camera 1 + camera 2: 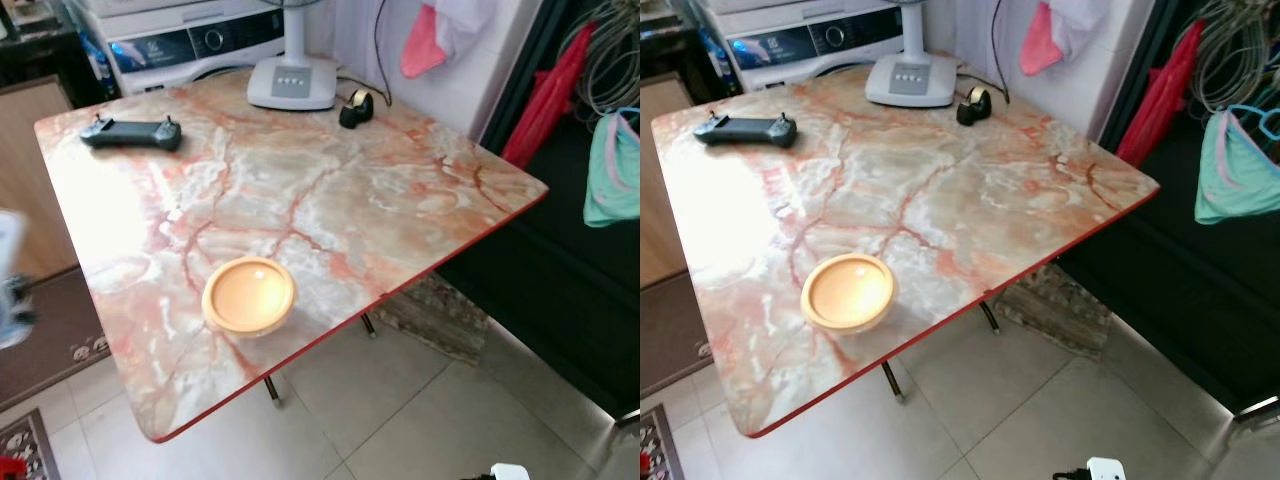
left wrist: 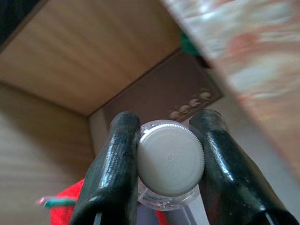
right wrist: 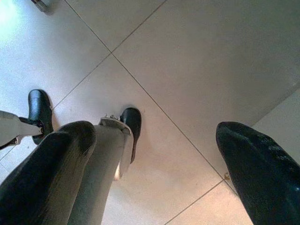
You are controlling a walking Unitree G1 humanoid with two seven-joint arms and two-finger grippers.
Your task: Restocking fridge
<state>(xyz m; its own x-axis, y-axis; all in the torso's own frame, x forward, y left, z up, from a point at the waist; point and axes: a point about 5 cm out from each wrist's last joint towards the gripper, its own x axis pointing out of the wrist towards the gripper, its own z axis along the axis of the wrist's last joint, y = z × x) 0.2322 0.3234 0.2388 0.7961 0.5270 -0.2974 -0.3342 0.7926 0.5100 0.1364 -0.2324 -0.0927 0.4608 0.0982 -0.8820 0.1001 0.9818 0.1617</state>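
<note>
While the head views look down on a marble-pattern table, the left gripper sits off the table's left edge, its two black fingers clamped on the neck of a clear bottle with a white ribbed cap. Cap faces the wrist camera, pinched on both sides. A blurred pale shape at the far left of the left eye view may be this bottle; cannot tell. Behind the bottle in the wrist view: wooden cabinet panel, brown mat, the table edge, and something red just below the fingers.

Right gripper hangs low over pale floor tiles, fingers well apart, nothing between them. The robot's black feet show on the tiles below it.

On the table: yellow-orange bowl near the near edge, upright. Black handheld controller at far left. White fan base at the far edge, black tape dispenser just right of it. Washing machine behind the table. Red cloth and teal garment hang at the right against a dark area. Patterned rug on the floor under the table's right side.
</note>
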